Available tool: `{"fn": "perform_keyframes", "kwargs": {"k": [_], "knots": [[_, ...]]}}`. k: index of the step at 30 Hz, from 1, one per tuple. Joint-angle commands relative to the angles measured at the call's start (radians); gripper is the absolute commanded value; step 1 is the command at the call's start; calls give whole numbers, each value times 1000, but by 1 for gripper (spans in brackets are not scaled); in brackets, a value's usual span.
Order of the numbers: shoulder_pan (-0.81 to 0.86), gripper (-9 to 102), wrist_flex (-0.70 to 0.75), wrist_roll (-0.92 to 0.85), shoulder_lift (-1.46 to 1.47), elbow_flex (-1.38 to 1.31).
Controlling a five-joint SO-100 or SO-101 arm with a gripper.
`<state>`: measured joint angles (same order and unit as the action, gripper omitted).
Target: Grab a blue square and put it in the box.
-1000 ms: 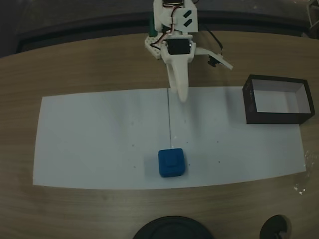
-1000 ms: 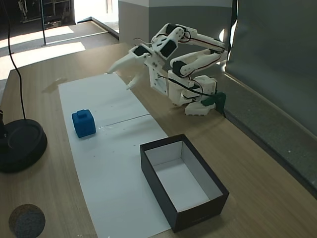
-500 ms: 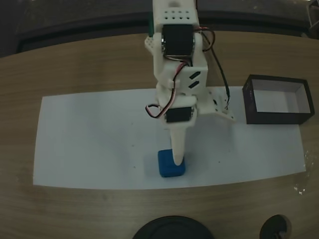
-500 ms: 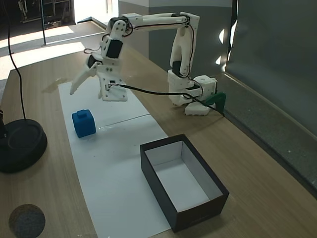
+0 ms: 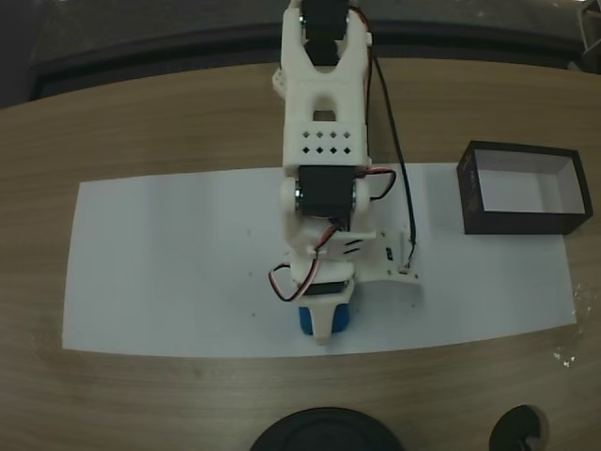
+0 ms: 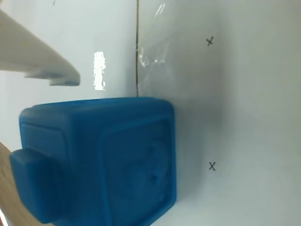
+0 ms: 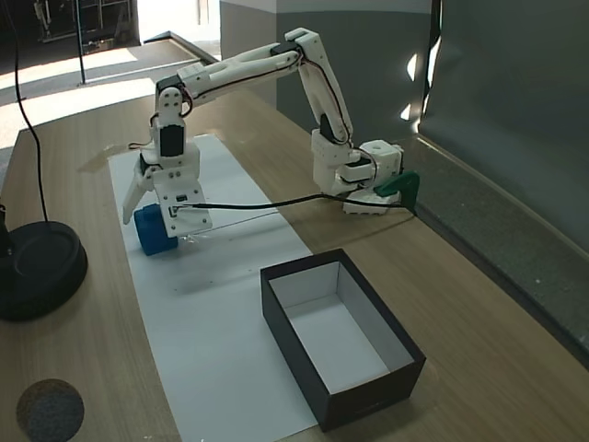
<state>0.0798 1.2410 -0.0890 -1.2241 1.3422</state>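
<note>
arm stretched out over the cube

arm reaches far across the white sheet (image 7: 221, 313), wrist pitched down. gripper (image 7: 147, 219) spread apart, straddling the blue square (image 7: 153, 232) (not clamped). the square sits on the sheet; the box (image 7: 342, 338) is well apart.

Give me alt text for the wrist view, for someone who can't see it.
A bright blue square fills the lower left of the close-up, resting on white paper marked with small x's. One white finger of the hand reaches in from the upper left, not touching the cube.
</note>
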Motion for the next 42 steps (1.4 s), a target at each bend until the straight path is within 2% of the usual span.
{"fn": "perform_keyframes", "kwargs": {"k": [1, 6, 10, 15, 19, 23, 27, 30, 33, 42], "knots": [[0, 29, 2, -2, -6, -83], [-2, 5, -2, 0, 2, -94], [-2, 5, 8, 5, -44, -104], [-46, 5, 173, -3, -276, -235], [-230, 5, 353, -41, -538, -419], [-580, 5, 482, -101, -733, -517], [-879, 5, 483, -114, -811, -419], [-997, 5, 471, -121, -801, -298], [-1022, 5, 407, -121, -747, -190], [-1019, 5, 75, -117, -505, -5]]}}
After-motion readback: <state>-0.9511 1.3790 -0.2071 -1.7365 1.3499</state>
